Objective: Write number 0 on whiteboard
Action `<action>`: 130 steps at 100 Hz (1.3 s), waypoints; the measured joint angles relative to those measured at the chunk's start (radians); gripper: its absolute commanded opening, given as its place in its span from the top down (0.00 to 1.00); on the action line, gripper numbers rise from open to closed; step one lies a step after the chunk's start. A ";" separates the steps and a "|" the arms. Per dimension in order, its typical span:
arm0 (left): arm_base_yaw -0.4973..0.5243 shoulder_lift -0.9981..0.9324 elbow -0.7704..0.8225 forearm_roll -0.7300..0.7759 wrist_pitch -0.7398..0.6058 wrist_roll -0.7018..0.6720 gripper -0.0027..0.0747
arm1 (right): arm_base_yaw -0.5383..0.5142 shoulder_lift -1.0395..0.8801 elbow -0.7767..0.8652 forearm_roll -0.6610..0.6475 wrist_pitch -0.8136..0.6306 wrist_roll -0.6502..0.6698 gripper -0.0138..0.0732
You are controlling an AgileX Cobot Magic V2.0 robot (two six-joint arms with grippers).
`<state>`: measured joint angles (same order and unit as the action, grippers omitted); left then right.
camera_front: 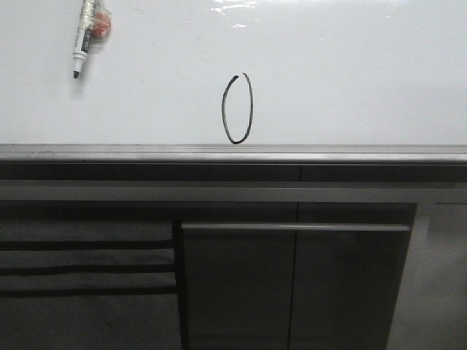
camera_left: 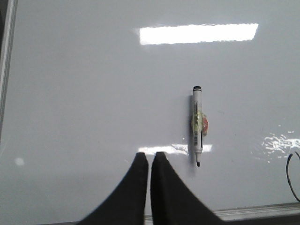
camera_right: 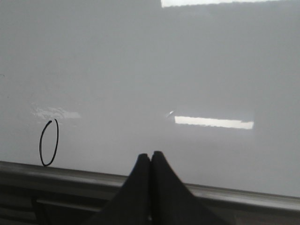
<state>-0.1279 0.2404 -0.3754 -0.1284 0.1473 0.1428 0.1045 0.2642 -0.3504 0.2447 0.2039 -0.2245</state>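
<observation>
Whiteboard (camera_front: 350,73) bears the number 0 (camera_front: 237,109) just above its grey edge strip (camera_front: 109,152), slightly gapped at top. The marker (camera_front: 85,38) lies uncapped, well apart to the left. Left fingers (camera_left: 150,157) and right fingers (camera_right: 150,156) are pressed together, holding nothing. Seemingly finished; withdraw both arms without smearing the ink.

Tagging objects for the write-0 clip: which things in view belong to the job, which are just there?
Belongs to the job:
- thin black hand-drawn oval 0, slightly gapped at top
- large glossy white whiteboard with grey metal edge strip
- white-barrelled uncapped black marker, lying on the board
- left gripper and right gripper, both shut, holding nothing

Just there:
- dark grey cabinet panels
- grey horizontal handle bar
</observation>
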 measured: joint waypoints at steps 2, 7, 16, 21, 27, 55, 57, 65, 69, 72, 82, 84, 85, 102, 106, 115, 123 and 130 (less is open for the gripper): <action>0.000 0.000 0.005 -0.002 0.000 0.000 0.99 | 0.000 0.000 0.006 0.002 0.000 0.000 0.93; 0.000 0.000 0.018 -0.002 0.000 0.000 0.99 | 0.000 0.000 0.019 0.002 0.000 0.000 0.93; 0.000 0.000 0.037 -0.002 0.000 0.000 0.99 | 0.000 0.000 0.037 0.003 0.000 0.000 0.93; 0.000 0.000 0.044 -0.002 0.000 0.000 0.99 | 0.000 0.000 0.044 0.005 0.005 0.000 0.93; 0.000 -0.003 0.054 -0.002 -0.002 0.000 0.99 | 0.000 0.000 0.051 0.005 0.009 0.000 0.93; 0.010 -0.148 0.197 -0.002 -0.013 0.000 0.99 | 0.000 0.000 0.054 0.005 0.013 0.001 0.93; 0.010 -0.157 0.212 -0.002 -0.013 0.000 0.99 | 0.000 0.000 0.054 0.005 0.013 0.001 0.93; 0.010 -0.189 0.268 -0.004 -0.035 0.000 0.99 | 0.000 0.000 0.054 0.005 0.013 0.002 0.93; 0.010 -0.204 0.298 -0.008 -0.052 0.000 0.99 | 0.000 0.000 0.054 0.005 0.013 0.004 0.93; 0.010 -0.214 0.318 -0.008 -0.071 0.000 0.99 | 0.000 0.000 0.054 0.005 0.013 0.004 0.93; 0.010 -0.244 0.370 -0.012 -0.147 0.000 0.99 | 0.000 0.000 0.054 0.005 0.013 0.004 0.93; 0.010 -0.244 0.370 -0.012 -0.159 -0.002 0.99 | 0.000 0.000 0.054 0.005 0.013 0.004 0.93; 0.010 -0.246 0.370 -0.012 -0.166 -0.002 0.99 | 0.000 0.000 0.054 0.005 0.015 0.004 0.93; 0.010 -0.246 0.370 -0.012 -0.206 -0.002 0.99 | 0.000 0.000 0.054 0.005 0.015 0.004 0.93; 0.010 -0.246 0.370 -0.012 -0.206 -0.002 0.99 | 0.000 0.000 0.054 0.005 0.015 0.004 0.93; 0.010 -0.246 0.370 -0.012 -0.206 -0.002 0.99 | 0.000 0.000 0.054 0.005 0.015 0.004 0.93; 0.010 -0.246 0.370 -0.012 -0.206 -0.002 0.99 | 0.000 0.000 0.054 0.005 0.015 0.004 0.93; 0.010 -0.246 0.370 -0.012 -0.206 -0.002 0.99 | 0.000 0.000 0.054 0.005 0.015 0.004 0.93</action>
<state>-0.1176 -0.0057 -0.0055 -0.1404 -0.0585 0.1410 0.1045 0.2642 -0.2966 0.2496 0.2187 -0.2207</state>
